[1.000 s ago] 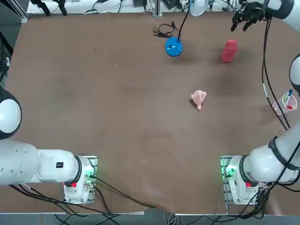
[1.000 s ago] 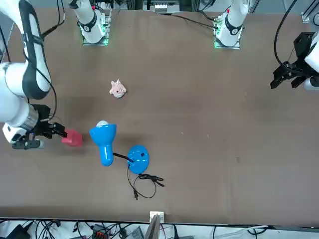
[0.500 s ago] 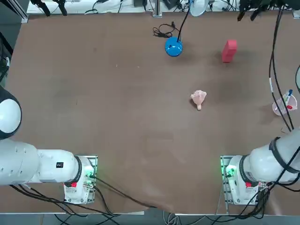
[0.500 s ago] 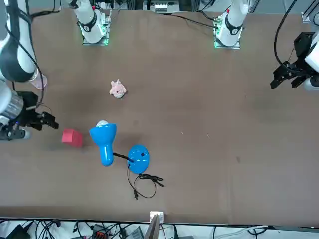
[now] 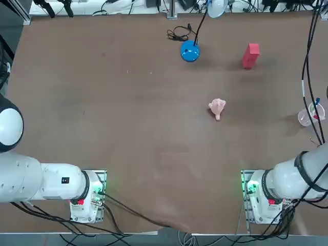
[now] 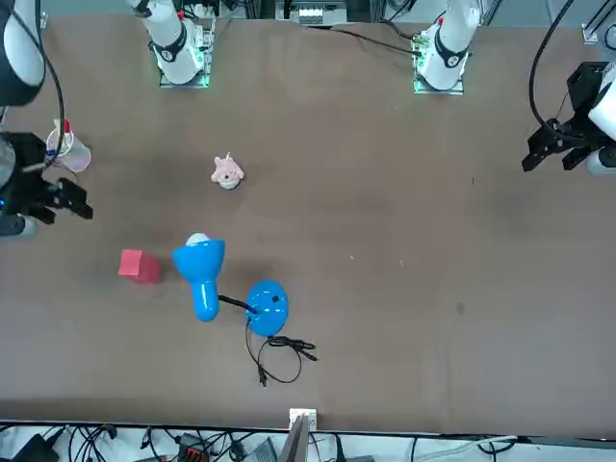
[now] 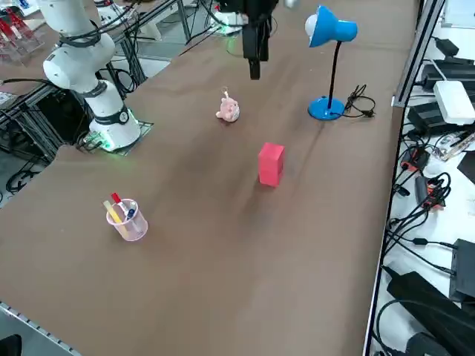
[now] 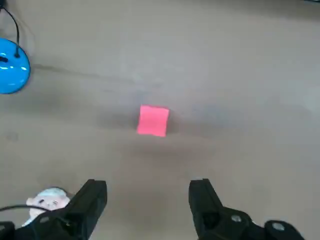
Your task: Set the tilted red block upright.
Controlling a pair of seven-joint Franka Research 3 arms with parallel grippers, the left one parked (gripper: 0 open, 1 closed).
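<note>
Near centre, right side view: red block (image 7: 271, 165) upright | upper left, front view: right end effector (image 6: 60, 207), spread, apart | keep well clear

Near my reach I see a blue lamp (image 7: 325, 108) with its cable (image 7: 361, 101), a pink plush toy (image 7: 228, 109) and a pen-filled cup (image 7: 129, 222) on the table (image 7: 215, 297).
</note>
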